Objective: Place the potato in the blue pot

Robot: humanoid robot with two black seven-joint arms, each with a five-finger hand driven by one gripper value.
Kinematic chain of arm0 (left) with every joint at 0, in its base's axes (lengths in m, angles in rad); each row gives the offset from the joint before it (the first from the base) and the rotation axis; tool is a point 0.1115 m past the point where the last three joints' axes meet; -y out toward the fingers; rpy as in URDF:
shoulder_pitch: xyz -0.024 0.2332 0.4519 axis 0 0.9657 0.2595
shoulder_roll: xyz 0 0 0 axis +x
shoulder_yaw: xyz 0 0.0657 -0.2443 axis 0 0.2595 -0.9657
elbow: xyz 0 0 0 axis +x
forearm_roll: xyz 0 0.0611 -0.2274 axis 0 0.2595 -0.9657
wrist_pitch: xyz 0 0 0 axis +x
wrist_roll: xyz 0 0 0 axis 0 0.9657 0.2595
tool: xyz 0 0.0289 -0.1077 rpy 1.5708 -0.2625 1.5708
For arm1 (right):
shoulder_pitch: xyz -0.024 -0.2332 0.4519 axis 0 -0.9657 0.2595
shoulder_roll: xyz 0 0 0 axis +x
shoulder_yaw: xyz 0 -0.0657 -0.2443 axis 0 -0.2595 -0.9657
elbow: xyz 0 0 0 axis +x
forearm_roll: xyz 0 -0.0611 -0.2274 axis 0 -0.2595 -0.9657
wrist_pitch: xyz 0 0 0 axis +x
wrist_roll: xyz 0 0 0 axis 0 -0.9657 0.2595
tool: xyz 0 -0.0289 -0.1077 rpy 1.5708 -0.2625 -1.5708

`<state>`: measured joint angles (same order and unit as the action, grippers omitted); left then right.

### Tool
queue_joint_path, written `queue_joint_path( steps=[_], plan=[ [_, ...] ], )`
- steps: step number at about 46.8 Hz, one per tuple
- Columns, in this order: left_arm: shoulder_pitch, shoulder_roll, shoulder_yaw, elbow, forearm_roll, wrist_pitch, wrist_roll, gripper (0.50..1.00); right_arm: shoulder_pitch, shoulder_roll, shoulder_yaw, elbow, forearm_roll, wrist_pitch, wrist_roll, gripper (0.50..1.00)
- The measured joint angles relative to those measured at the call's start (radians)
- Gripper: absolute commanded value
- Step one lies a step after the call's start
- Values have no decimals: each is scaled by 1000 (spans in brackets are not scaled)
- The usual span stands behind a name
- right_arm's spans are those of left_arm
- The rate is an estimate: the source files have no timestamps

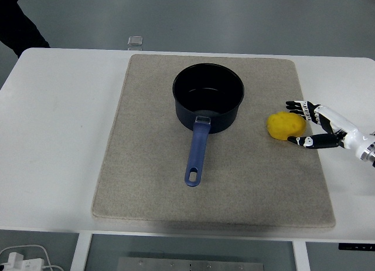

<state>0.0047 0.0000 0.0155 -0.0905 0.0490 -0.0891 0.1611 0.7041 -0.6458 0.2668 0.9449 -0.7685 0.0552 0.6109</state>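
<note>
We see the potato point(286, 126) lying on the grey mat point(146, 165), toward its right edge and a little way to the right of the blue pot point(208, 97), which stands upright and empty near the middle of the mat with its handle point(197, 153) pointing toward the near edge. Our right hand point(313, 125) reaches in from the right, its fingers point(296, 108) spread apart above and behind the potato and its thumb point(307, 143) low at the near side, so the hand cups the potato without clamping it. We judge the grasp as not yet made.

The potato is rounded and lumpy, so if the fingers and thumb close unevenly it may squirt out toward the pot or roll off the mat. A shallow hold by the fingertips could let it slip during the lift. On the way over, a low carry could knock the pot's rim, and a careless release could drop the potato on the handle side instead of inside. The left hand is out of view.
</note>
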Motion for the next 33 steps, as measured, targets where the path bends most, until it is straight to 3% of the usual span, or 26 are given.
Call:
queue_joint_path(
  steps=[33],
  plan=[
    [0, 0, 0, -5, 0, 0, 0, 996, -2, 17, 6, 0, 3, 0, 0, 926]
  ],
)
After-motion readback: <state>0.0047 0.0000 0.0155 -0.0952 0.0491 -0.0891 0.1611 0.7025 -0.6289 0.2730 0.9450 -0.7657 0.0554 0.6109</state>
